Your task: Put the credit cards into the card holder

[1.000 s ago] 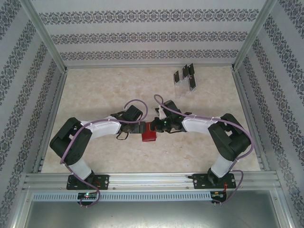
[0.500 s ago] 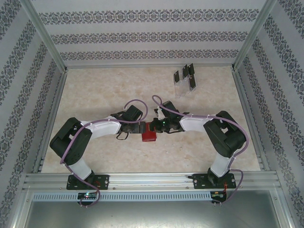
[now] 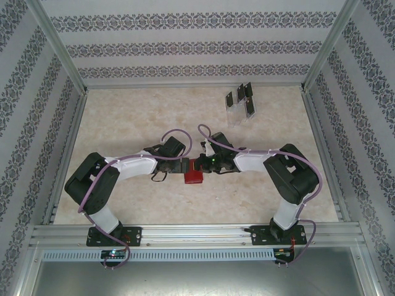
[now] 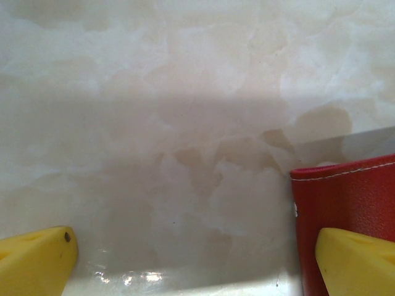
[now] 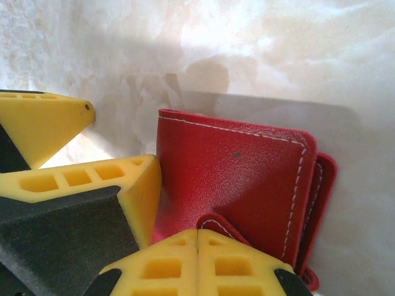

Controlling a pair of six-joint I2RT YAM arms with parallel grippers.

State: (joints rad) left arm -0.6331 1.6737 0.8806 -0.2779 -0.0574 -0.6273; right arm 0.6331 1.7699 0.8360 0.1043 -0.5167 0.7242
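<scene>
Card holder: the red card holder (image 3: 194, 173) lies on the pale marbled desk (image 3: 123, 117), directly between the two wrists.
Card holder, condition: folded. The right wrist view shows a grained red cover (image 5: 234, 179) with white stitching along its edges, and a second red layer showing past its right edge.
Left arm: the left arm (image 3: 133, 166) reaches in to the card holder from its left side.
Right arm: the right arm (image 3: 253, 161) reaches in to the card holder from its right side.
Left jaws: spread wide. In the left wrist view, one yellow fingertip (image 4: 37, 259) sits over bare desk, well apart from the card holder. The other fingertip (image 4: 355, 262) overlaps the card holder's corner.
Card holder relative to left jaws: only its stitched edge lies inside the gap, next to the overlapping fingertip. The rest of the gap shows bare desk.
Left jaws, seen from the right wrist: one yellow finger (image 5: 139, 185) touches the card holder's left edge. The other finger (image 5: 43, 120) stands clear of that edge.
Right jaws: pressed together, their yellow fingertips (image 5: 160, 271) meeting along one seam at the card holder's near edge.
Card holder relative to right jaws: a small curved red flap (image 5: 213, 223) sits right at the closed tips. Whether the flap is caught between them cannot be told.
Credit cards: several dark credit cards (image 3: 247, 108) stand upright in a clear rack (image 3: 234, 118), well apart from the card holder, behind it and to its right.
</scene>
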